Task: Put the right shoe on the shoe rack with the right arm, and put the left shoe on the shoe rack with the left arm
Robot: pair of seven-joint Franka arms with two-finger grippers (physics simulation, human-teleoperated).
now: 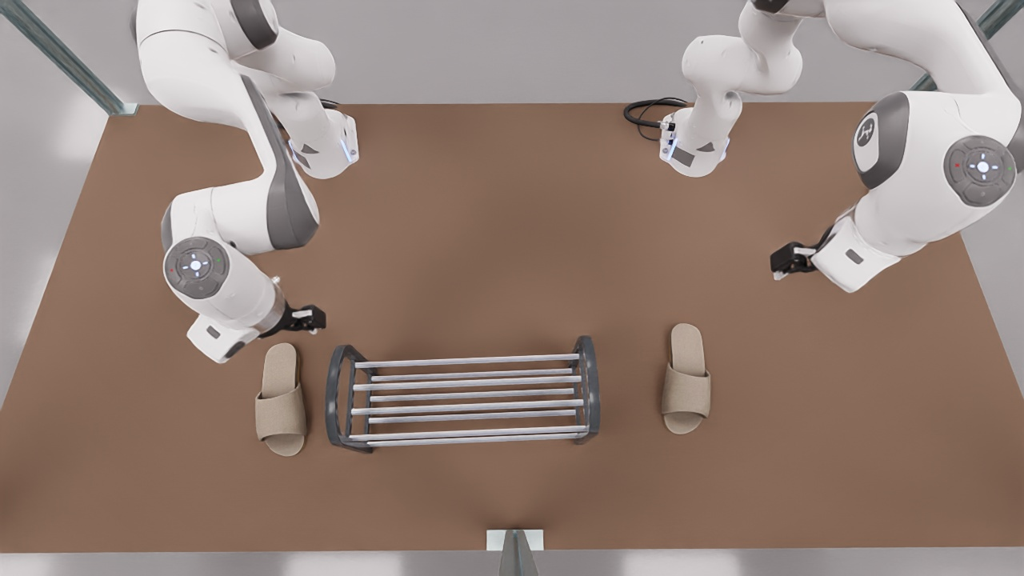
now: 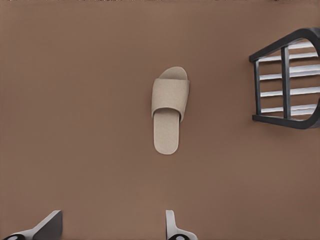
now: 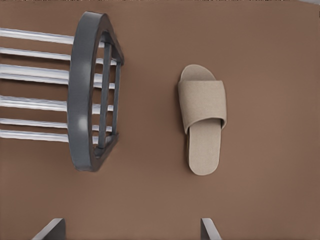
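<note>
Shoe rack (image 1: 462, 394) sits midway along the worktop (image 1: 496, 240), closer to the near edge than to the far edge where the arms are based; rods run along that edge, dark arched frames at both ends. Both slippers lie flat on the worktop, off the rack, one past each end frame, heels toward the far edge.

Right shoe (image 1: 281, 399) just beside the rack's end on the front view's left, not touching. Right end effector (image 1: 310, 318) hangs above the worktop just beyond that slipper's heel; in the right wrist view its fingers (image 3: 52, 229) stand spread, holding nothing, with slipper and rack end ahead.

Left shoe (image 1: 686, 378) lies a little farther from the rack's other end. Left end effector (image 1: 786, 260) hovers well apart from it, toward the worktop's edge on the front view's right; fingers (image 2: 172, 226) spread, nothing between.

Black cable (image 1: 650, 112) coiled at the far edge. Open worktop between each end effector and its slipper
</note>
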